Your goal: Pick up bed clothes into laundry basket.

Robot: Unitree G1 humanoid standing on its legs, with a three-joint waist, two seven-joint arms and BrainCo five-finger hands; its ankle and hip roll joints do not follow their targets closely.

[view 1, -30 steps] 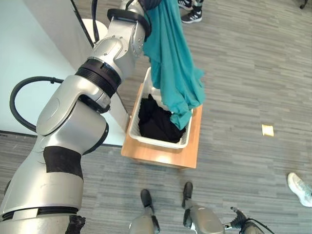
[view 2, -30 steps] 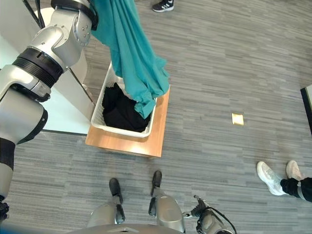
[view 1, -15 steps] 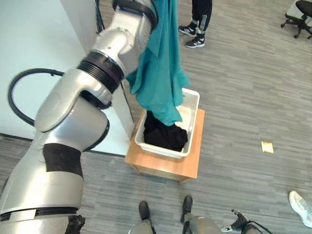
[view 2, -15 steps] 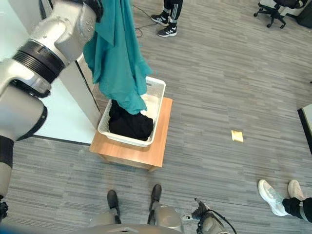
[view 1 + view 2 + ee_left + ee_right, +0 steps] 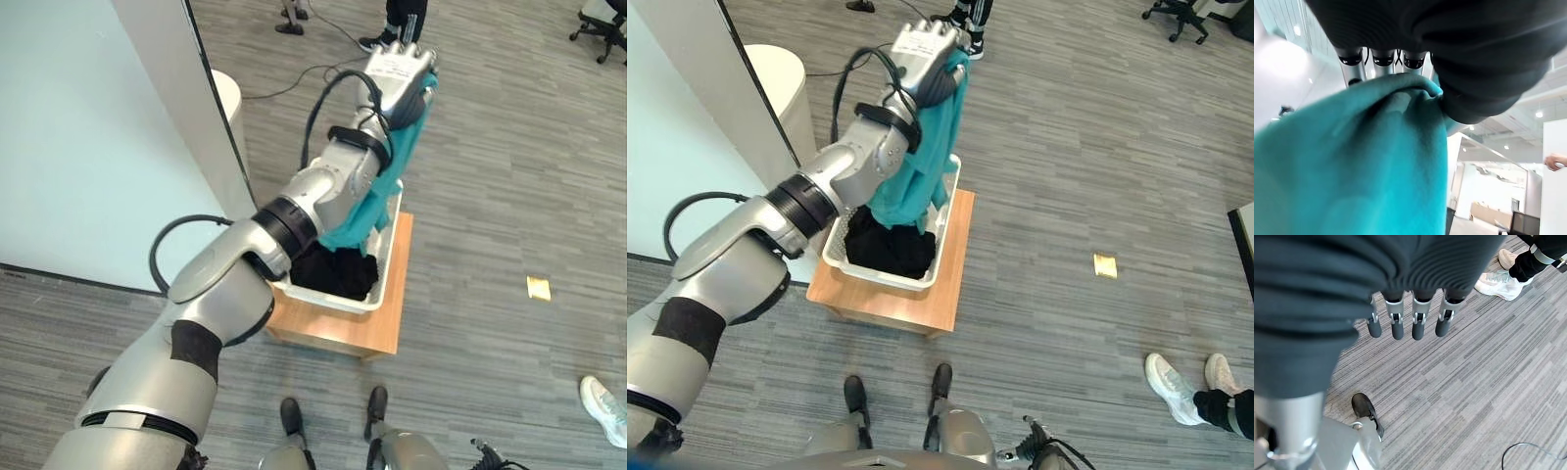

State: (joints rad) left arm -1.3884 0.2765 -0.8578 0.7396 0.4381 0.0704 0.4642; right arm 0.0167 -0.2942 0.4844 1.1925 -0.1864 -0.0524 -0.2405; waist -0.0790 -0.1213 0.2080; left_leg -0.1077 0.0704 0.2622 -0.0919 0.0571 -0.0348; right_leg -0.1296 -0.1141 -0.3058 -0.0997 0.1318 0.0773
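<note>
Grey plank floor (image 5: pixel 1068 147) with bystanders at its edges
A yellow note (image 5: pixel 1105 265) lies on it; white sneakers (image 5: pixel 1181 380) nearby, office chair (image 5: pixel 1172 12) far off.

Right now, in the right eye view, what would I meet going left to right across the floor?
White round bin → wooden stand with the white basket on it, teal cloth hanging into it from the left robot hand → small yellow scrap → a person's white shoes.

White basket (image 5: pixel 939 227) on wooden stand (image 5: pixel 911 299)
</note>
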